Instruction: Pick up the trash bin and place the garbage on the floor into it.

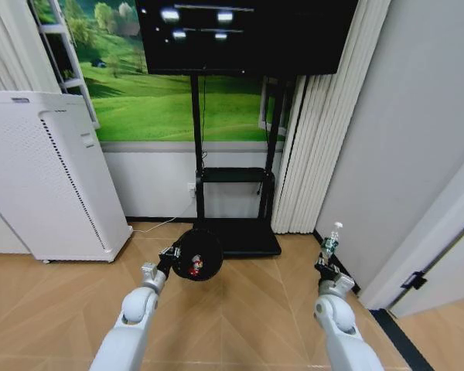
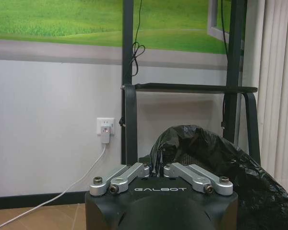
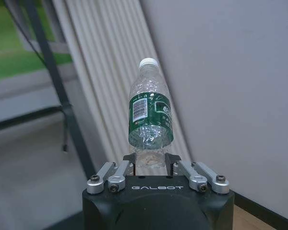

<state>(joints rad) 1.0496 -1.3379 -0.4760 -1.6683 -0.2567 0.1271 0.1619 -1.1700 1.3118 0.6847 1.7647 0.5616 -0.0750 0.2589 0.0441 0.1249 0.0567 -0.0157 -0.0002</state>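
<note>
Left pincer (image 1: 168,256) pinching trash bin (image 1: 198,255) rim, mouth tilted up; right pincer (image 1: 325,263) clamps plastic bottle (image 1: 332,237) upright, ready for dropping in.

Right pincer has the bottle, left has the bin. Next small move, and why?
Probably swing the right pincer inward until the bottle hangs over the bin. The left pincer holds the bin up by its rim with the opening facing the head camera and red scraps already inside, but the bottle sits well off to the right, so releasing now would drop it on the floor.
</note>
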